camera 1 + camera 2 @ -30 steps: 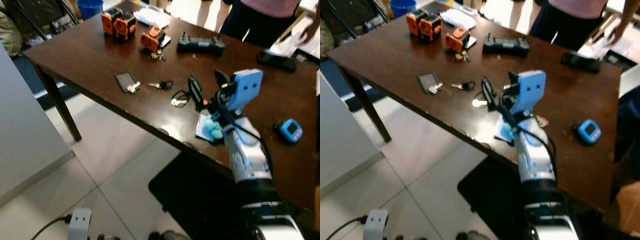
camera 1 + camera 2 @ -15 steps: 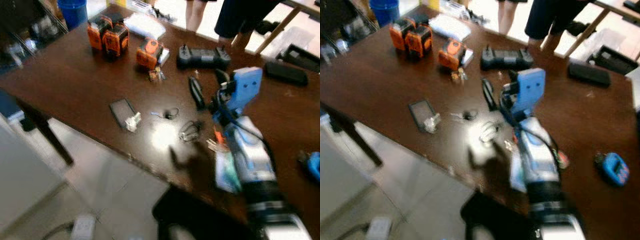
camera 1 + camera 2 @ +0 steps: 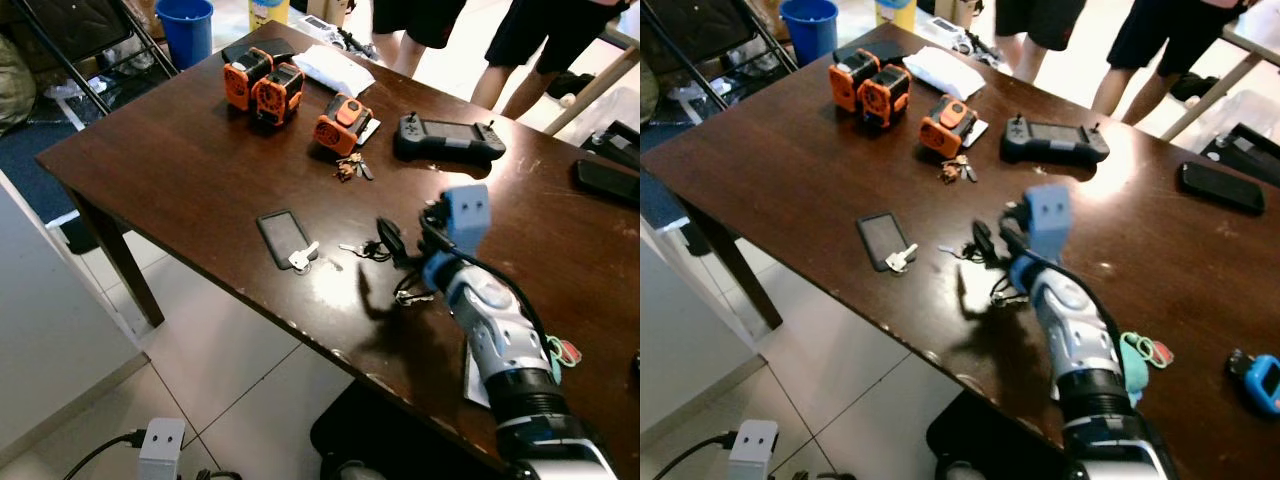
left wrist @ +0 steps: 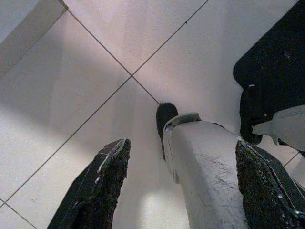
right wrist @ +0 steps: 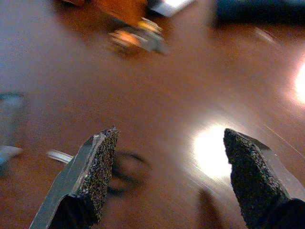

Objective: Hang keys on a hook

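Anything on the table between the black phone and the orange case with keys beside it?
Nothing: in the left eye view, bare wood runs from the black phone to the orange case.

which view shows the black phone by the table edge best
Left eye view: the phone lies sharp and whole, a key at its corner. Right eye view shows it too, slightly smaller. The wrist views give floor and blurred tabletop instead.

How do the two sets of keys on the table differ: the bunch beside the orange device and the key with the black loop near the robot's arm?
The bunch of keys is a tight cluster lying against the single orange device; the key with the black loop lies stretched out, apart from any device. The bunch is farther from the right gripper; the looped key lies just before it. Both rest flat on the brown table.
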### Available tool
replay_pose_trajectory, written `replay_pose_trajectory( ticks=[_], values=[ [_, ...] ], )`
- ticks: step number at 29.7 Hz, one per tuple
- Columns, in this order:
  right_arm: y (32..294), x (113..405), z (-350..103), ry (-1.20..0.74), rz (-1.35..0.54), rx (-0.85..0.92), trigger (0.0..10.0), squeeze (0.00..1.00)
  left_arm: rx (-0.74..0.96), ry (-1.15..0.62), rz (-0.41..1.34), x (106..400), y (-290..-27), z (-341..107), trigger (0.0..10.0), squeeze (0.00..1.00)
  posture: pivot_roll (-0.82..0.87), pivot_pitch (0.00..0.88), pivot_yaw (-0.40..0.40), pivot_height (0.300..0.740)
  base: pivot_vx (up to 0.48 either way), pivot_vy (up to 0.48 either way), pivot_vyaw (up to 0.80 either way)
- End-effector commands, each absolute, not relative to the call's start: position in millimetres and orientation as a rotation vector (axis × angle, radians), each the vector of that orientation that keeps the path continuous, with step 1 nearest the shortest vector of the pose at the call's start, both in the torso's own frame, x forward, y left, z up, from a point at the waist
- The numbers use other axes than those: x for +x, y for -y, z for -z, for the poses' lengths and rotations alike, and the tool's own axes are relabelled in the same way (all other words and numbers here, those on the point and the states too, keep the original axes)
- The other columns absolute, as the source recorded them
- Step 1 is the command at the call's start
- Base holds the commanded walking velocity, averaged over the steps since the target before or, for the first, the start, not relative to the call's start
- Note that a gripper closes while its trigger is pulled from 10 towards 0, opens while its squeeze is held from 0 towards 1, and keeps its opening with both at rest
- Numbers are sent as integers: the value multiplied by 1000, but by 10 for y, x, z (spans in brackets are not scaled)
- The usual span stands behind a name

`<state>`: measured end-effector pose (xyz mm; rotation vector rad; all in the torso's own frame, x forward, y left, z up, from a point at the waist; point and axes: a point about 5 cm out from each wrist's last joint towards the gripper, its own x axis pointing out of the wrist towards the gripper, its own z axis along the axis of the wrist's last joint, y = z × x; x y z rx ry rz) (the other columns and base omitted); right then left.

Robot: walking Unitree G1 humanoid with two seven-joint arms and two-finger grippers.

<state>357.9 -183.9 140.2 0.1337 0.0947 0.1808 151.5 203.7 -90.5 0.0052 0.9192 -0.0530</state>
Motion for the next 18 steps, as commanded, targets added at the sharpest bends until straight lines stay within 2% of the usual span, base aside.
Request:
replay_pose_trajectory(
  ticks=[1, 12, 18],
  values=[
    [1955, 3550, -1373, -102, -139, 180, 10000, 0, -3, -1025, 89, 1241, -1966, 1024, 10000, 0, -58, 126, -42, 740, 0, 0, 0],
    [1987, 3445, -1386, -12, -267, 418, 10000, 0, 27, -1056, 111, 1104, -2008, 1054, 10000, 0, -73, 159, -21, 740, 0, 0, 0],
    [1992, 3441, -1312, -59, -277, 436, 10000, 0, 36, -1056, 118, 1112, -2019, 1050, 10000, 0, -72, 159, -13, 740, 0, 0, 0]
  ],
)
